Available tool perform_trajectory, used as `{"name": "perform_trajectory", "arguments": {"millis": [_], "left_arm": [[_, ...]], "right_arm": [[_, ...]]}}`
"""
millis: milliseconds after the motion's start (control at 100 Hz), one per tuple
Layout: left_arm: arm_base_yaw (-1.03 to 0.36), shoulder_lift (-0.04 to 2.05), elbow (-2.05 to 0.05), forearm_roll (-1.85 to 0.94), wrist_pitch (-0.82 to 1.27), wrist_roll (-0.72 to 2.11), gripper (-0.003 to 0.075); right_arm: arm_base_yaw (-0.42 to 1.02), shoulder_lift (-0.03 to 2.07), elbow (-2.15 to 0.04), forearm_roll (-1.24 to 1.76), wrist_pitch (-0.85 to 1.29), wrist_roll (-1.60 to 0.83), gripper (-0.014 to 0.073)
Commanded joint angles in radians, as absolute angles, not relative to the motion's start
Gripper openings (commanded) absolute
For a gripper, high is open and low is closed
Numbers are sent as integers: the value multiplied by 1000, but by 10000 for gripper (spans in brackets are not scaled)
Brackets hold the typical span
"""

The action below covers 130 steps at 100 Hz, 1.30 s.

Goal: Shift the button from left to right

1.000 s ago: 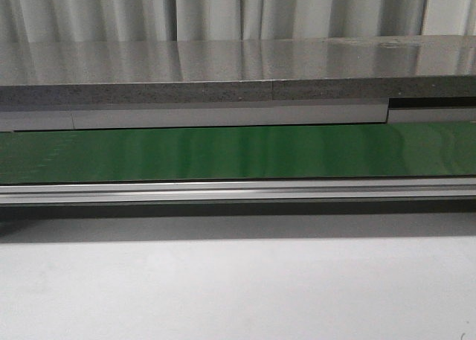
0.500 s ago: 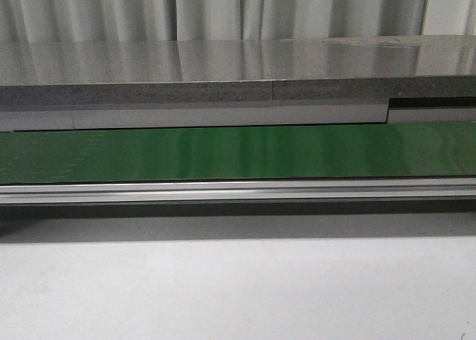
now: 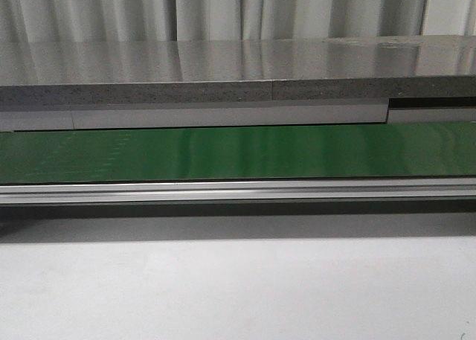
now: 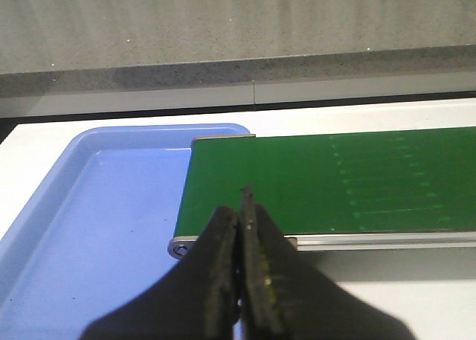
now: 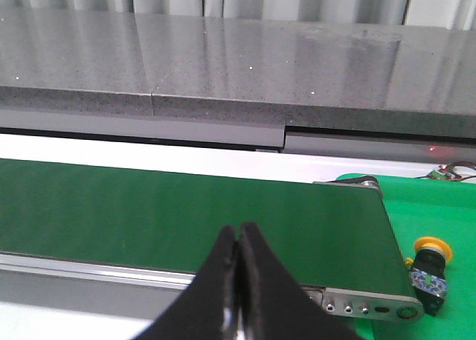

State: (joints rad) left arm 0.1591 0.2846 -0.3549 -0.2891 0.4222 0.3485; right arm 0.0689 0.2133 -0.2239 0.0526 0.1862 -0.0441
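Observation:
The button [image 5: 430, 265], with a yellow-orange mushroom cap and a black body, lies on a green mat [image 5: 446, 206] just past the end of the green conveyor belt [image 5: 186, 213], in the right wrist view only. My right gripper [image 5: 238, 230] is shut and empty, above the belt's near rail, well apart from the button. My left gripper [image 4: 242, 206] is shut and empty, above the other end of the belt [image 4: 335, 180] beside a blue tray [image 4: 89, 213]. Neither gripper shows in the front view.
The front view shows the green belt [image 3: 238, 152], its aluminium rail [image 3: 238, 190], a grey stone shelf [image 3: 238, 72] behind and a white table surface [image 3: 238, 288] in front. The blue tray holds nothing that I can see.

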Motion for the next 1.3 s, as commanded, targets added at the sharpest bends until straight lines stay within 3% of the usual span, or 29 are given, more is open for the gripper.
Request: {"name": "perform_trajectory", "arguments": {"millis": [0,400,1290], "left_arm": [[153,292,-379,-305,348,343,-19],[153,292,-379,-305,348,343,-19],[153,292,-379,-305,348,343,-19]], "right_arm": [[69,169,-184,55,37,-41,-67],[70,-28,10,55,-23,0,-67],[70,-26,9,56,-16,0,-67]]}}
